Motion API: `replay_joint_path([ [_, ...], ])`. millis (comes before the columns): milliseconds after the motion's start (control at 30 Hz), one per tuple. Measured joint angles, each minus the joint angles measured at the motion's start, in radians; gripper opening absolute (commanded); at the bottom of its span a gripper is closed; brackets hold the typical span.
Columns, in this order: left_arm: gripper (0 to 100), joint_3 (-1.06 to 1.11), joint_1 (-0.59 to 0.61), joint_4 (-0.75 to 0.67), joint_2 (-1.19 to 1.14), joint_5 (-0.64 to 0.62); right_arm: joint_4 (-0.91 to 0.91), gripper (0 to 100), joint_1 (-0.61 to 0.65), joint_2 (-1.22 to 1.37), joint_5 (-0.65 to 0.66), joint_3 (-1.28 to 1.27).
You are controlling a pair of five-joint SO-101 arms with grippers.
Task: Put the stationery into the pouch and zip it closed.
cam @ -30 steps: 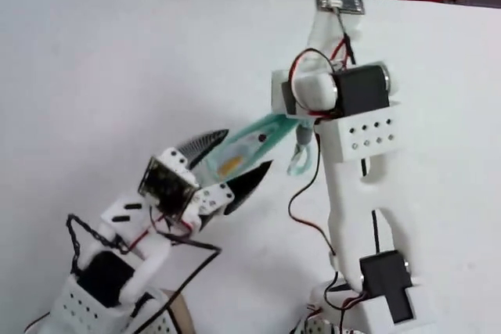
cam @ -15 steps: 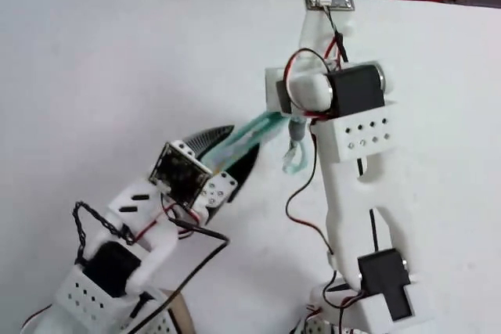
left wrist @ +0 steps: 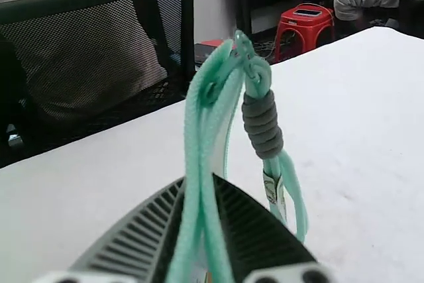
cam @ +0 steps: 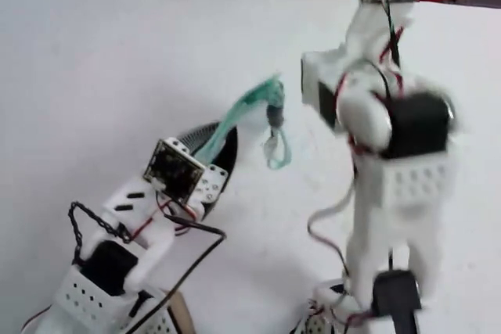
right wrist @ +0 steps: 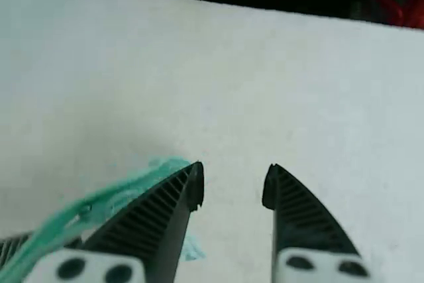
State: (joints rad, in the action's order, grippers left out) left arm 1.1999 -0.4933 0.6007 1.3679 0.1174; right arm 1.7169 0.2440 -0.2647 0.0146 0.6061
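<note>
The teal pouch point(cam: 243, 111) stands on edge, rising at a slant from my left gripper point(cam: 221, 145) toward the middle of the table. In the left wrist view the black jaws of the left gripper point(left wrist: 202, 190) are shut on the pouch's point(left wrist: 199, 137) thin edge. A grey bead point(left wrist: 262, 120) and a teal cord loop point(cam: 275, 152) hang from the pouch's far end. My right gripper point(right wrist: 232, 187) is open and holds nothing, just beside the pouch's tip point(right wrist: 112, 197). What lies inside the pouch is hidden.
The white table point(cam: 117, 60) spreads wide to the left and back. The right arm's body point(cam: 391, 162) towers over the right side. Loose black wires point(cam: 188, 263) trail near the left arm's base. A mesh chair point(left wrist: 86, 51) and a red stool point(left wrist: 306, 24) stand beyond the table.
The left gripper has shut on the pouch and tipped it up on edge. The right arm has let go of the pouch and swung up and to the right.
</note>
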Motion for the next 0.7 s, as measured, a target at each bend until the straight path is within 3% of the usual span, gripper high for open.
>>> replay_joint_path([
  [167,3,-0.002,0.040,-0.008,0.000,0.000,-0.003,13.5,0.009,-0.203,0.121,-0.189],
  [433,3,0.071,0.048,-0.129,0.000,0.000,-0.226,21.2,0.044,-0.302,0.138,-0.529],
  [700,3,0.091,0.029,-0.166,0.000,0.000,-0.293,21.2,0.135,-0.304,0.123,-0.456],
])
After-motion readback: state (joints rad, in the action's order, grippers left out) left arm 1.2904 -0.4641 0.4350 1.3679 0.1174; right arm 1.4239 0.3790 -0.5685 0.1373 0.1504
